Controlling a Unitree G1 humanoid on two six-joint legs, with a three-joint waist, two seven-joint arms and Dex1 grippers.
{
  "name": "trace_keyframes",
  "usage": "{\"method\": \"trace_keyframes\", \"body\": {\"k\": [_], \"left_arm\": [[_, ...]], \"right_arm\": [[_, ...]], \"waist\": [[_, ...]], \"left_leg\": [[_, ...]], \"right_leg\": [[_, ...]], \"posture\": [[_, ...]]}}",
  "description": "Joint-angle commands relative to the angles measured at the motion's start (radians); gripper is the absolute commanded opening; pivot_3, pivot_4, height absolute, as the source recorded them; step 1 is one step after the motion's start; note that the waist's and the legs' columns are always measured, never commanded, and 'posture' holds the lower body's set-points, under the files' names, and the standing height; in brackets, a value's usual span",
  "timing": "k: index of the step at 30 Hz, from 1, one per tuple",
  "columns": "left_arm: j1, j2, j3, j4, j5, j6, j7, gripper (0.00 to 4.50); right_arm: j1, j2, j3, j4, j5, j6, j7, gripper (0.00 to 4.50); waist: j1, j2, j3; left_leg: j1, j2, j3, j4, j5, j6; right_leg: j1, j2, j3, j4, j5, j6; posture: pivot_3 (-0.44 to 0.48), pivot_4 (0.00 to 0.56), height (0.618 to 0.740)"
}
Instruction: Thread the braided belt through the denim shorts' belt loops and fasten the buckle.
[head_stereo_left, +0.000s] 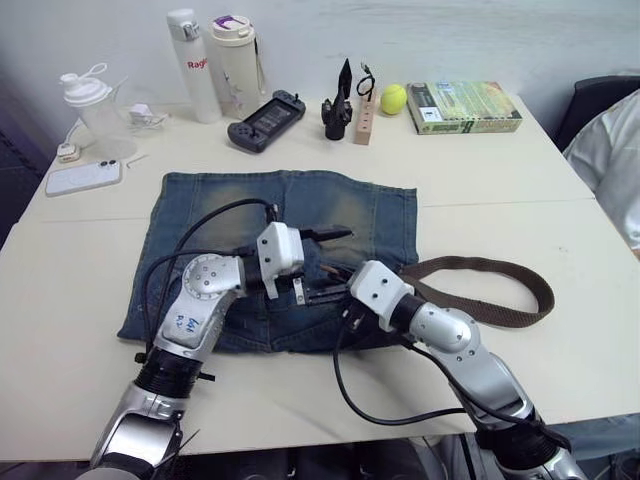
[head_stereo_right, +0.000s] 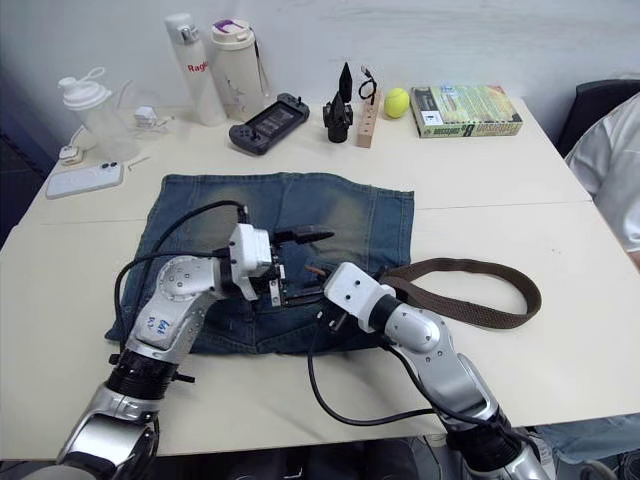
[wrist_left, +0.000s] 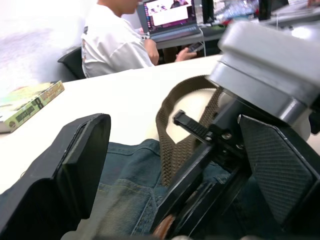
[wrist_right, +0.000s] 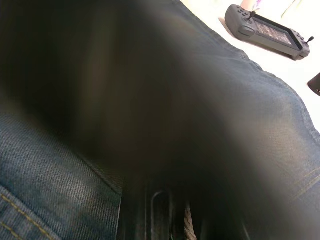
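From the head views, the right gripper (head_stereo_left: 322, 292) and left gripper (head_stereo_left: 325, 250) meet low over the denim shorts (head_stereo_left: 355, 215), the right's state unclear; in the left wrist view the left is spread beside the braided belt (wrist_left: 172, 150), so feed it flat

I had both claws low over the denim shorts (head_stereo_right: 345, 215) on the bench (head_stereo_right: 500, 170): left claw (head_stereo_right: 300, 252) spread, right claw (head_stereo_right: 318, 282) beside it, the braided belt (head_stereo_right: 470, 268) looping off rightward.
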Motion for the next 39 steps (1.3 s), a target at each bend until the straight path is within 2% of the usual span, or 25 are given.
{"method": "trace_keyframes", "body": {"k": [1, 7, 12, 15, 19, 25, 35, 39], "left_arm": [[0.041, 0.107, 0.105, -0.114, -0.076, 0.091, -0.043, 4.45], [0.132, 0.278, 0.271, -0.216, -0.181, 0.245, -0.063, 4.45], [0.26, 0.355, 0.363, -0.21, -0.149, 0.228, -0.089, 4.45], [0.288, 0.358, 0.361, -0.212, -0.114, 0.2, -0.074, 4.45], [0.249, 0.325, 0.321, -0.222, -0.086, 0.166, -0.056, 4.45], [0.196, 0.293, 0.211, -0.169, 0.083, -0.004, -0.047, 4.45], [0.146, 0.251, 0.163, -0.059, 0.184, -0.17, -0.024, 4.45], [0.13, 0.23, 0.148, -0.054, 0.193, -0.191, -0.021, 3.19]], "right_arm": [[0.008, 0.007, -0.016, -0.03, 0.004, -0.009, -0.003, 0.0], [0.001, 0.009, -0.016, -0.025, 0.001, -0.028, 0.001, 0.0], [-0.022, -0.005, 0.029, -0.007, -0.025, -0.169, 0.031, 0.0], [-0.052, -0.002, 0.052, 0.041, -0.053, -0.273, 0.037, 0.0], [-0.108, 0.0, 0.086, 0.098, -0.076, -0.351, 0.067, 0.0], [-0.148, 0.001, 0.109, 0.144, -0.129, -0.403, 0.08, 0.0], [-0.142, 0.016, 0.103, 0.136, -0.14, -0.415, 0.082, 0.0], [-0.141, 0.015, 0.103, 0.133, -0.144, -0.413, 0.083, 0.0]], "waist": [[0.0, 0.001, 0.001], [0.004, 0.001, 0.001], [0.0, 0.002, 0.002], [0.002, 0.002, 0.002], [0.003, 0.002, 0.002], [0.001, 0.002, 0.002], [0.003, 0.002, 0.002], [0.002, 0.002, 0.002]], "left_leg": [[0.0, 0.0, 0.0, 0.0, 0.0, 0.0], [0.0, 0.0, -0.002, 0.0, 0.0, 0.0], [0.0, -0.001, -0.001, 0.0, -0.001, -0.001], [0.0, 0.0, -0.001, -0.001, -0.001, -0.002], [0.0, -0.001, -0.001, -0.001, -0.001, -0.002], [0.0, -0.001, 0.0, -0.001, -0.001, -0.002], [0.0, 0.0, 0.0, -0.001, -0.001, -0.002], [0.0, 0.0, 0.0, -0.001, -0.001, -0.002]], "right_leg": [[0.0, 0.0, 0.0, 0.0, 0.0, 0.0], [0.001, -0.001, 0.002, -0.001, 0.0, 0.0], [0.0, 0.0, 0.003, 0.0, 0.0, 0.0], [0.0, 0.0, 0.003, 0.0, 0.0, 0.0], [0.0, 0.0, 0.003, 0.0, 0.0, 0.0], [0.0, 0.0, 0.002, 0.0, 0.0, 0.0], [-0.001, 0.001, 0.002, 0.0, 0.0, 0.0], [-0.001, 0.001, 0.002, 0.0, 0.0, 0.0]], "posture": [[0.0, 0.15, 0.72], [0.0, 0.15, 0.72], [0.0, 0.15, 0.72], [0.0, 0.15, 0.72], [0.0, 0.15, 0.72], [0.0, 0.15, 0.72], [0.0, 0.15, 0.72], [0.0, 0.15, 0.72]]}}
